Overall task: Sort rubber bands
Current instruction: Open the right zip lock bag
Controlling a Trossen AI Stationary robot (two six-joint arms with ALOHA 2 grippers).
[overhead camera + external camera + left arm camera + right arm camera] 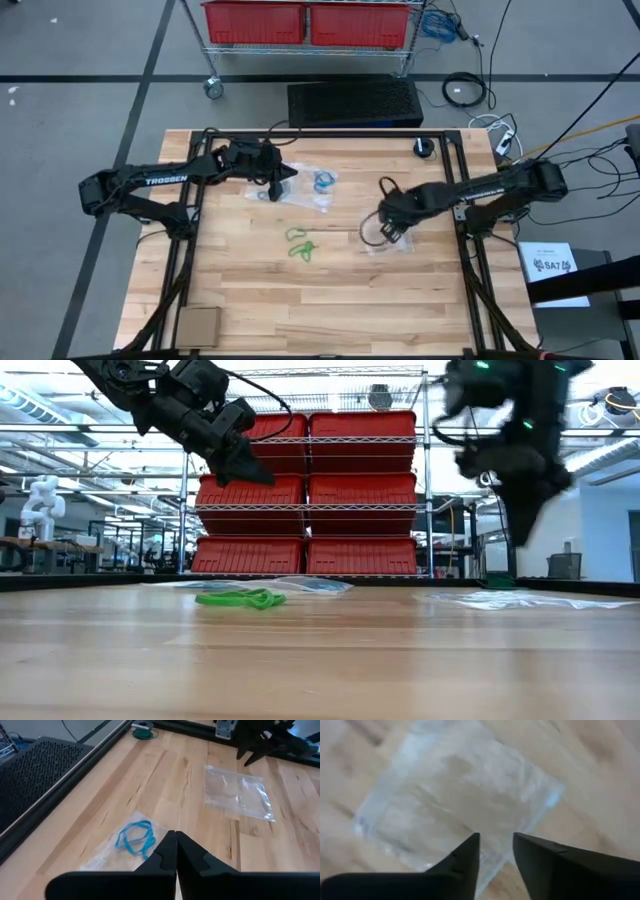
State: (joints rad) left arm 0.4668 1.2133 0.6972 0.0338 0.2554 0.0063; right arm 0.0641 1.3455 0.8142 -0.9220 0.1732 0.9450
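1. While hanging over the right-hand clear bag (455,795), right gripper (496,845) shows fingers apart with a narrow gap and nothing between them; bag lying flat on the wooden table (300,300), directly under the fingertips.
2. Seen from above, right gripper (392,222) sits over part of that bag (385,240), near a dark loop at the bag's edge; cannot tell whether loop is a brownish band or a cable.
3. Left gripper (175,842) pressed together, empty, raised above the table near the far left, close to the left-hand clear bag (125,847).
4. Blue rubber bands (135,837) lying on or in that left bag, just ahead of the left fingertips; same blue bands (324,181) visible from above, beside the left gripper (283,180).
5. Green rubber bands (301,246) loose on bare wood between the two bags, touching neither gripper; from table height a low green tangle (240,598) lying flat.
6. Judged step: right arm apparently just past a release at its bag, with the green bands not yet sorted; only a reading of how things lie.
7. Next move likely calls for a low, precise pinch on the thin green loops, fingertips nearly grazing the wood, one strand caught without snagging the whole tangle.
8. Risk as judged: floppy loops slipping from the fingertips, or a bag dragged along when a gripper lifts.
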